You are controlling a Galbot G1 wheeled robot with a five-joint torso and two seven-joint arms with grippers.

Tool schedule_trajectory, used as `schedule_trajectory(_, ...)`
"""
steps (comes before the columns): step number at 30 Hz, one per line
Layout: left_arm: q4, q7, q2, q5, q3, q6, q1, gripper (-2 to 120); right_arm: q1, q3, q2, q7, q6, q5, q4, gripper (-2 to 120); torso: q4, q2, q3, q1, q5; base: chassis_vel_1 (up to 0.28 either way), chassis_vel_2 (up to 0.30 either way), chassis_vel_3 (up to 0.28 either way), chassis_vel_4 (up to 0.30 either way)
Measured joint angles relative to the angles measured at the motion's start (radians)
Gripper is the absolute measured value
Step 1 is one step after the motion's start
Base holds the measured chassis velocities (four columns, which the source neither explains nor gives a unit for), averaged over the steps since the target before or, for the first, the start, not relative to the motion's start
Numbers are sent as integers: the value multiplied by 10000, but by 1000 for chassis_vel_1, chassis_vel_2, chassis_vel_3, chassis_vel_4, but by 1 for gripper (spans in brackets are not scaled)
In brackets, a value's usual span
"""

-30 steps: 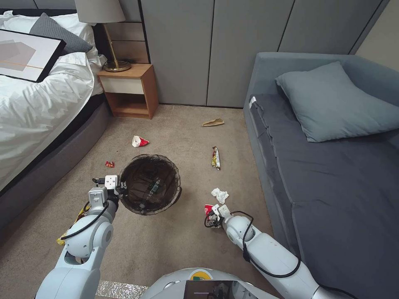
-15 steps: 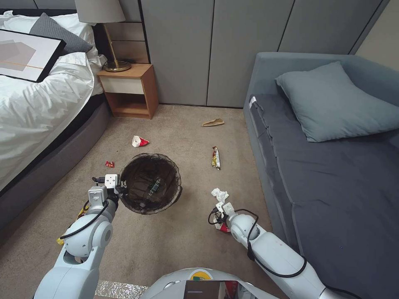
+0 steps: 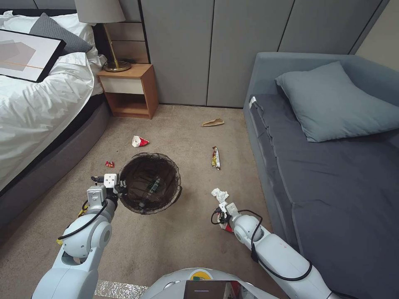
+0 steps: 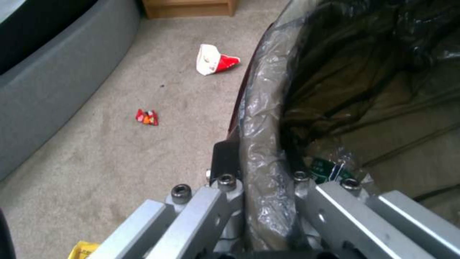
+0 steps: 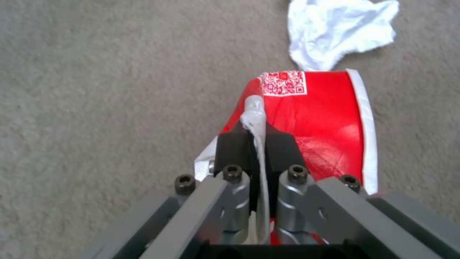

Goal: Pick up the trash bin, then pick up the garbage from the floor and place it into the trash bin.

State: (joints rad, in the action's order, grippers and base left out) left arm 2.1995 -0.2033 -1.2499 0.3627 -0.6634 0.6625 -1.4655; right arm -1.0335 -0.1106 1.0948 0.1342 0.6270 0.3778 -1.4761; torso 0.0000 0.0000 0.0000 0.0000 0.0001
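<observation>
On the beige carpet: right gripper, fingers pinched on crushed red-and-white paper cup; lift clear, carry over the bag-lined dark bin, its rim clamped by left gripper.

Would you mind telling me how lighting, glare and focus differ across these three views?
Head view: even, soft light, straight wall panels bowing toward the edges. Left wrist view: pale glare on the bag over the trash bin rim, left gripper blurred up close. Right wrist view: right gripper clamps the sheeny red paper cup; tissue nearly bleached.
</observation>
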Motion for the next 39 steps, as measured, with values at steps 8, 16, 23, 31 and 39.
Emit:
schedule_trajectory(8,29,6,-16,-15,-1,-1,-14,3,-258,441,-276,50,-21,5,-644,0,1,0,0,0,1,0,0,0,0)
schedule_trajectory(16,58,-9,-16,-8,-2,36,12,3,-763,1772,-857,214,46,751,-2524,0,0,0,0,0,1,0,0,0,0)
schedule_trajectory(23,5,-15,-28,-21,93,115,108,3,-1500,3416,-1458,505,-15,1865,-5117,0,-1,0,0,0,1,0,0,0,0)
schedule_trajectory(31,158,-85,-28,-52,183,294,113,3,-1794,4816,-1792,977,309,3455,-7581,0,-1,0,0,0,1,0,0,0,0)
schedule_trajectory(39,436,-310,48,124,133,624,30,3,-1316,5567,-2541,1570,869,5756,-9317,0,2,0,0,0,-1,0,0,0,0)
